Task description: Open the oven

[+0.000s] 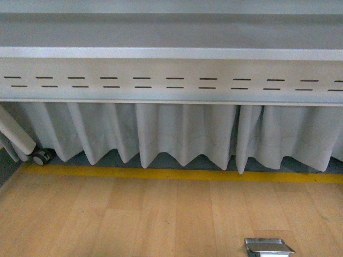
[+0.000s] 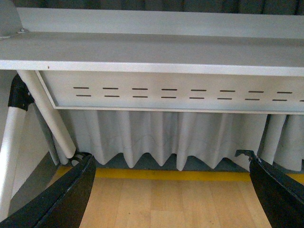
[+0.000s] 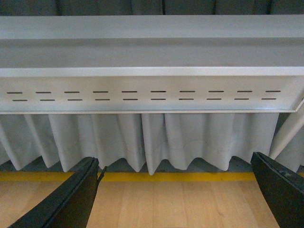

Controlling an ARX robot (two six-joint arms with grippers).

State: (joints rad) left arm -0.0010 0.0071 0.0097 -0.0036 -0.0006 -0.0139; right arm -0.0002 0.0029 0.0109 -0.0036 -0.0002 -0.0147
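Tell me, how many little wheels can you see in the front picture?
1. The small grey caster wheel sits low at far left, under the white tubular table leg, beside the pale pleated curtain. More may hide behind that curtain.

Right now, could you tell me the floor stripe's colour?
Yellow; the stripe shows best in front view.

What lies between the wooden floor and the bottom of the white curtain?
A yellow stripe runs along the edge of the wooden floor, then a narrow grey strip below the curtain. The front view shows it best.
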